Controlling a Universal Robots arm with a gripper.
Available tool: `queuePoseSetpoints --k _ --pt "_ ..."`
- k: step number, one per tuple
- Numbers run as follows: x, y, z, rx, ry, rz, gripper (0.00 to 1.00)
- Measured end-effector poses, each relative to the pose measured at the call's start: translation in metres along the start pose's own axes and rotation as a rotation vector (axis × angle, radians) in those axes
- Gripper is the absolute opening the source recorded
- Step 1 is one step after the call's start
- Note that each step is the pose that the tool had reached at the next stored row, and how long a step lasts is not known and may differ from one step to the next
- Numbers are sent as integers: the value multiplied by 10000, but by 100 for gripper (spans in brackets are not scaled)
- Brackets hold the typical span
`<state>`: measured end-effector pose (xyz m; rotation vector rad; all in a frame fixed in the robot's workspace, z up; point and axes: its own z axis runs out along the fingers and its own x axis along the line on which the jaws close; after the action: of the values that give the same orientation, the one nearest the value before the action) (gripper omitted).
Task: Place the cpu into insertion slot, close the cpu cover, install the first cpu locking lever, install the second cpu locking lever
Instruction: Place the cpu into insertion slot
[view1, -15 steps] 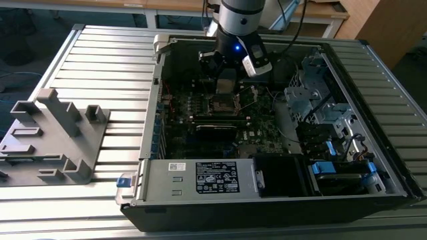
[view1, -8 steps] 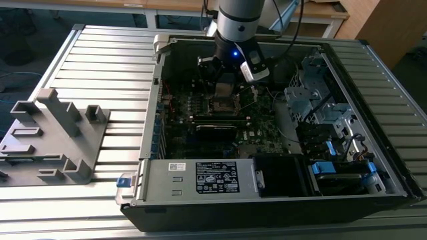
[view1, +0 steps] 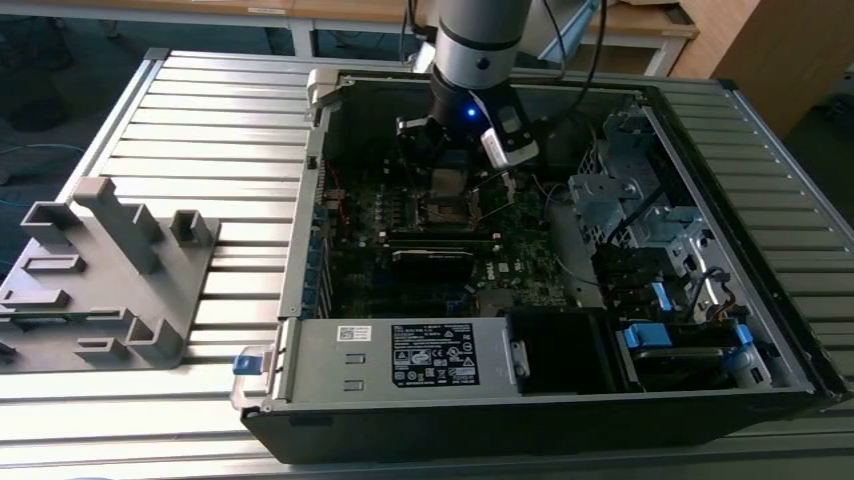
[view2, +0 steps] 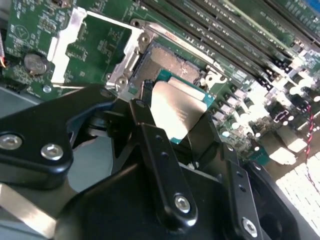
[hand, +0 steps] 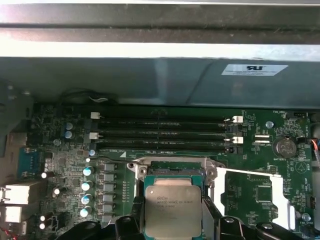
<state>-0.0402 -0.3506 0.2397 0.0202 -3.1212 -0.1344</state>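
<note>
My gripper (view2: 177, 114) is shut on the cpu (view2: 175, 105), a silver-topped square chip held by two opposite edges between black fingers (view2: 150, 130). In the first wrist view the cpu (hand: 172, 205) hangs just short of the insertion slot (hand: 172, 169), above the board and partly overlapping the slot's near rim. The slot's dark centre (view2: 167, 62) lies bare. The cpu cover (view2: 67, 42), a silver window frame, is swung open flat beside the slot, as the cpu cover (hand: 220, 187) in the first wrist view also shows. In the exterior view the gripper (view1: 454, 170) hovers over the slot (view1: 447, 208). I cannot tell the locking levers apart from the rim.
Long black memory sticks (hand: 160, 132) run just beyond the slot, with a coin battery (hand: 282, 146) and capacitors (hand: 87, 185) to either side. The case wall (hand: 150, 80) rises behind. A power supply (view1: 400, 355) and drive cage (view1: 641, 200) crowd the case; a grey fixture (view1: 107, 270) stands outside.
</note>
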Motion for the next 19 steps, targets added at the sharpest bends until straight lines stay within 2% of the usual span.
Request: queuePoseSetpoints --k 3,10,19 --pt "-32 -1 4 0 0 0 54" --pt "-33 -2 8 -4 -10 98 54" --pt "-33 -4 35 -30 -152 1757 54"
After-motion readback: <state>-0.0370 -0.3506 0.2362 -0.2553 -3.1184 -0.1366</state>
